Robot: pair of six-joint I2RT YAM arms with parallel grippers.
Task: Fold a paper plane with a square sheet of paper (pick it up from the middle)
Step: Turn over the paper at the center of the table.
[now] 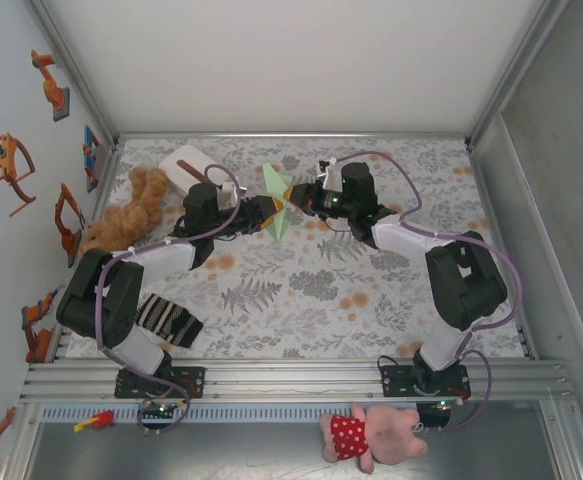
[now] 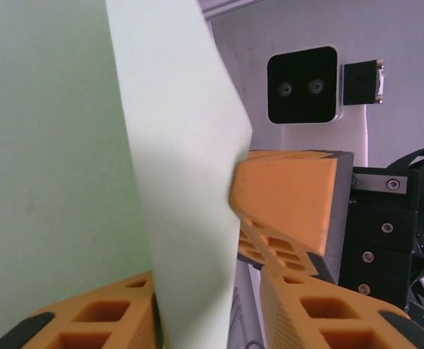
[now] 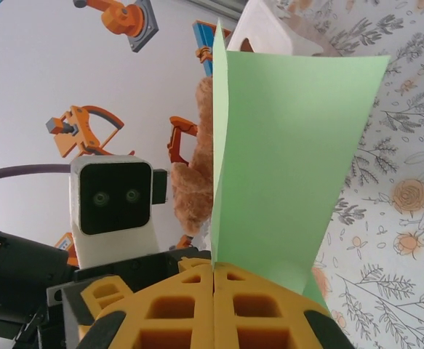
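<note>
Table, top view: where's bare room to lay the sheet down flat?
Widest bare table: the middle, between the left arm, the right arm and the near rail. A smaller patch sits in the far right corner, behind the right arm. Crowded: far left, with the box and bear, and the striped cloth near the left base.

A brown teddy bear (image 1: 131, 208) lay touching the white box (image 1: 189, 165). A striped cloth (image 1: 169, 320) lay well nearer than the box, and a pink plush pig (image 1: 371, 435) farthest from it.
</note>
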